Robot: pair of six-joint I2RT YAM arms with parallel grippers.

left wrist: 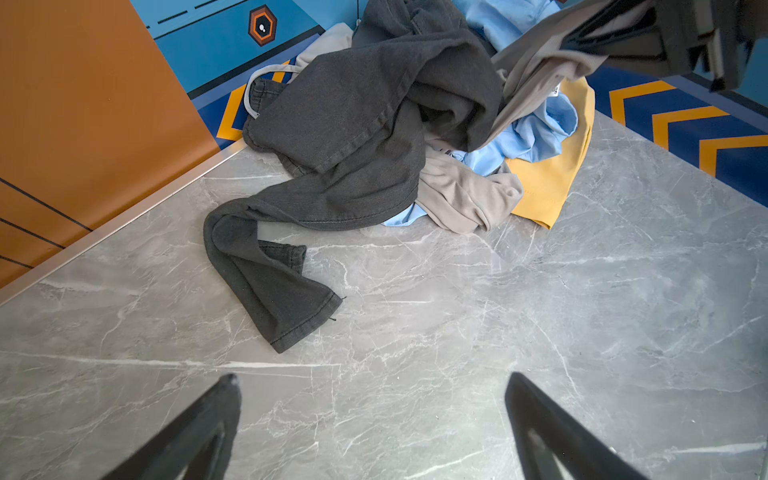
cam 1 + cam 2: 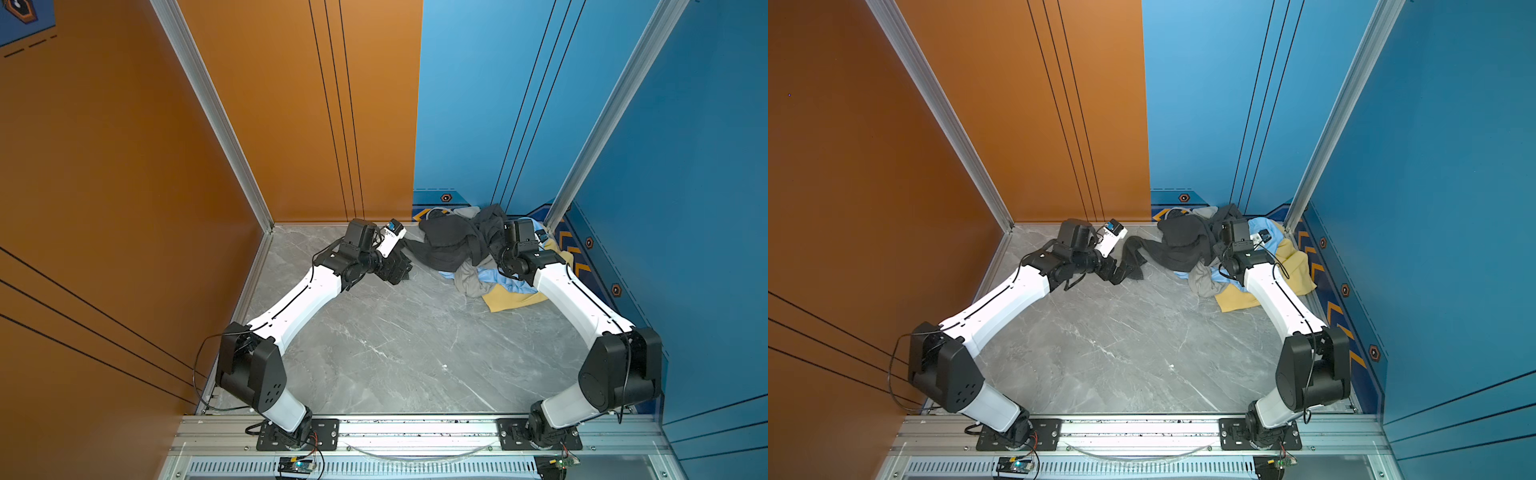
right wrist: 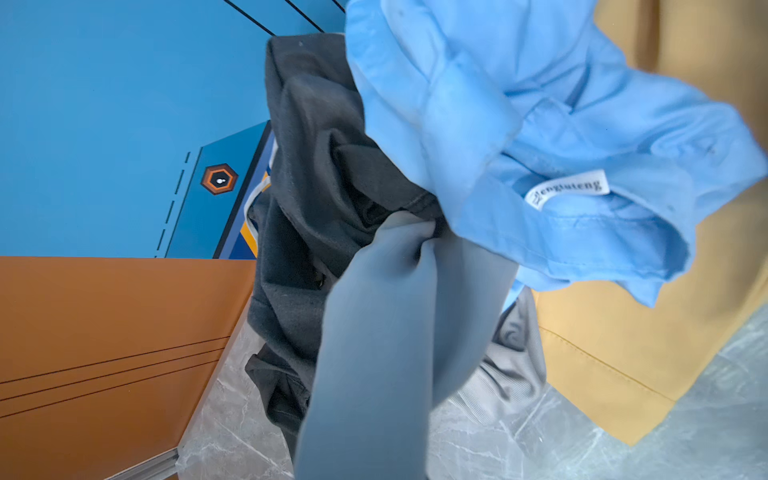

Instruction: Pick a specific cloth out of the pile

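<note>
Right wrist view: the cloth (image 3: 374,332) hides the tips of the right claw (image 1: 673,37), which pinches it taut, the pile (image 1: 365,116) just beyond. Left claw (image 1: 372,377) spread, empty, pile ahead and apart.

A small white label (image 3: 567,193) sewn to the light blue shirt (image 3: 540,124) carries dark letters that read roughly "engiuteng"; its first character is curled and cannot be made out. In the left wrist view, a white tag (image 1: 555,90) in the pile (image 1: 395,124) is too small to read.
</note>
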